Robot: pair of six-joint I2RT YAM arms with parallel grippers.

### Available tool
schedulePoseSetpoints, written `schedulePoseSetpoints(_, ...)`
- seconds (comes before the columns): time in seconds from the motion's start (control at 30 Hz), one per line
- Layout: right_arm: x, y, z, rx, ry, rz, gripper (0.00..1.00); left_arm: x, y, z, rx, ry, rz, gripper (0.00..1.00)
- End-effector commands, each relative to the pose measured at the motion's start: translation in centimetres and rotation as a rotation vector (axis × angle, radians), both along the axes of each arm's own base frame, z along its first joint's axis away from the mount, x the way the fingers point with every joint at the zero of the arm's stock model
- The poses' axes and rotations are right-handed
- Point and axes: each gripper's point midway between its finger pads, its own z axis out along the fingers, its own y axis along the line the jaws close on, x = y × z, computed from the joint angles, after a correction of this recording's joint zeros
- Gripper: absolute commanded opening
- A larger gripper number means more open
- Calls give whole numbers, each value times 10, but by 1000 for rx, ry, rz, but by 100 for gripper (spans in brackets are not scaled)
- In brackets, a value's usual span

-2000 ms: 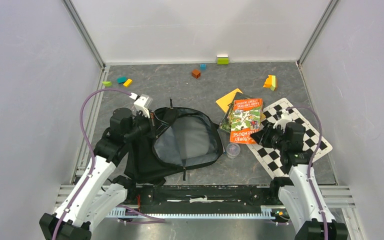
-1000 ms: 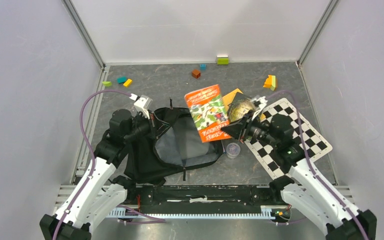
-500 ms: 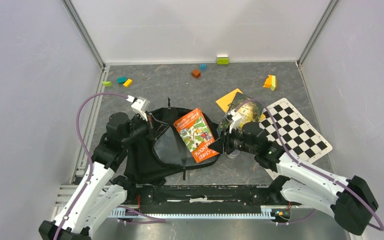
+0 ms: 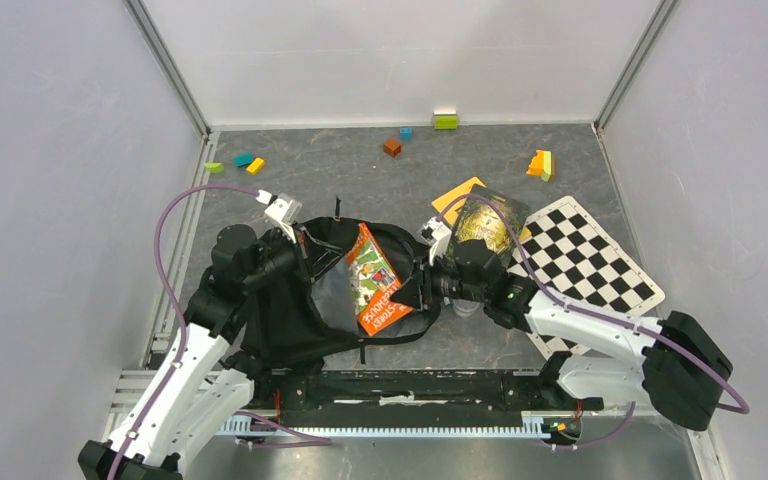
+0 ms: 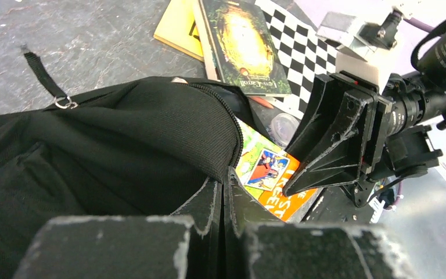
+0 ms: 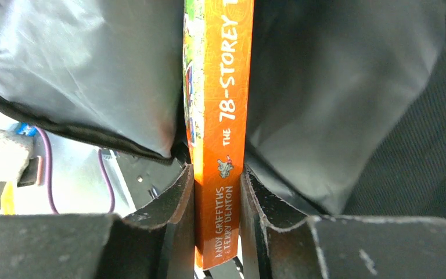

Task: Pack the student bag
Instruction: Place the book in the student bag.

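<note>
I've swung the orange book (image 4: 375,285) into the student bag (image 4: 280,322). The right gripper (image 6: 216,172) clamps its spine, and the left gripper (image 5: 223,181) pinches the rim open.

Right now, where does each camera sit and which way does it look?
Top camera: high behind the robot, looking down on the student bag; left tool and right tool show.
Left wrist: on the left arm, looking across the bag toward the right tool; its shut fingers show.
Right wrist: on the right arm, looking into the bag; its fingers clamp the orange book.
All three share that book.
</note>
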Motion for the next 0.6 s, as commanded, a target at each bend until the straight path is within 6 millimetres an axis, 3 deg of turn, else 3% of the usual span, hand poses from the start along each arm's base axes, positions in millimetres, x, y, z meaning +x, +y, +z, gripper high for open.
schedulePoseSetpoints(0.0,23,31,81,204,-187,10,0,-2,-10,34,-86,-104,-60,2)
schedulePoseSetpoints(0.13,26,40,49,201,-142,16,0,-5,-13,34,-95,-101,-84,2)
schedulePoseSetpoints(0.27,29,53,34,227,-117,23,0,-5,-15,33,-96,-89,-101,2)
schedulePoseSetpoints(0.43,59,30,-10,-22,-117,-158,0,-7,-15,36,-101,-103,-103,2)
schedulePoseSetpoints(0.5,60,32,-2,-6,-120,-153,0,-7,-15,36,-101,-104,-100,2)
schedulePoseSetpoints(0.57,57,43,19,60,-120,-117,0,-7,-15,35,-100,-99,-101,2)
